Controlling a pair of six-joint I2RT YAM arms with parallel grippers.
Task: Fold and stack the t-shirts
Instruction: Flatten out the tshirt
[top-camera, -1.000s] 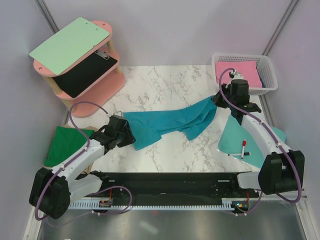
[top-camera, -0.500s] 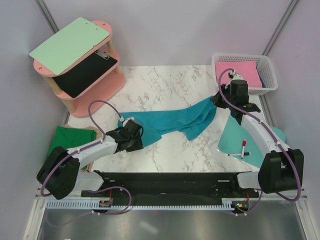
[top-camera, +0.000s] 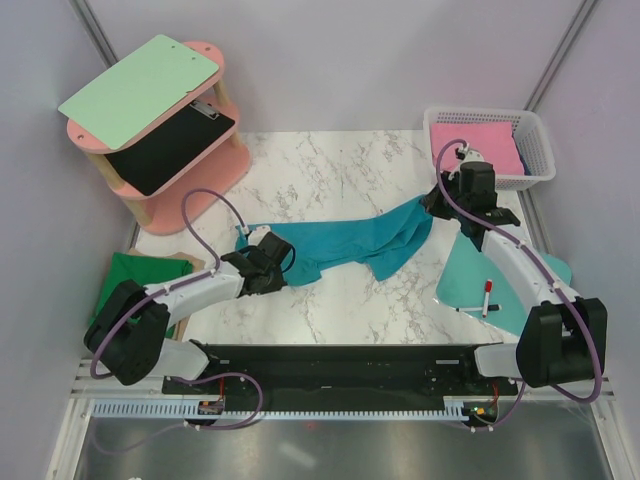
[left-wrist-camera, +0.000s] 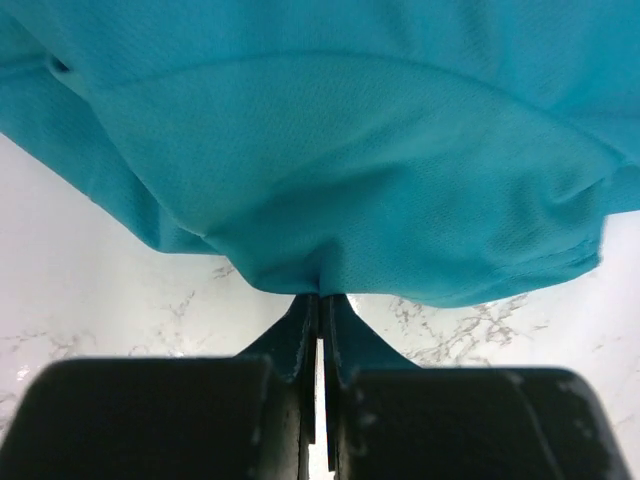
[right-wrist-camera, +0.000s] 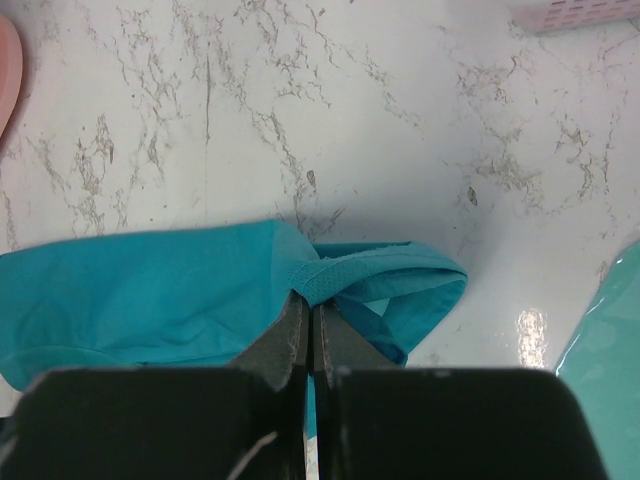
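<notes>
The teal-blue t-shirt (top-camera: 345, 243) lies stretched in a rumpled band across the marble table. My left gripper (top-camera: 277, 266) is shut on its near-left edge; the left wrist view shows the cloth (left-wrist-camera: 330, 170) pinched between the closed fingers (left-wrist-camera: 300, 330). At the shirt's far right end my right gripper (top-camera: 432, 205) is shut on a hemmed edge (right-wrist-camera: 345, 280), seen in the right wrist view. The dark green t-shirt (top-camera: 130, 288) lies folded at the left table edge, behind the left arm.
A pink two-tier stand (top-camera: 190, 150) holds a mint-green clipboard (top-camera: 140, 90) and a black one. A white basket (top-camera: 490, 145) with pink contents sits far right. A rigid teal board (top-camera: 505, 285) with a red marker (top-camera: 486, 297) lies near right.
My left gripper moved right and forward to the shirt's near-left edge and closed on it. The right gripper kept its hold and barely moved.
</notes>
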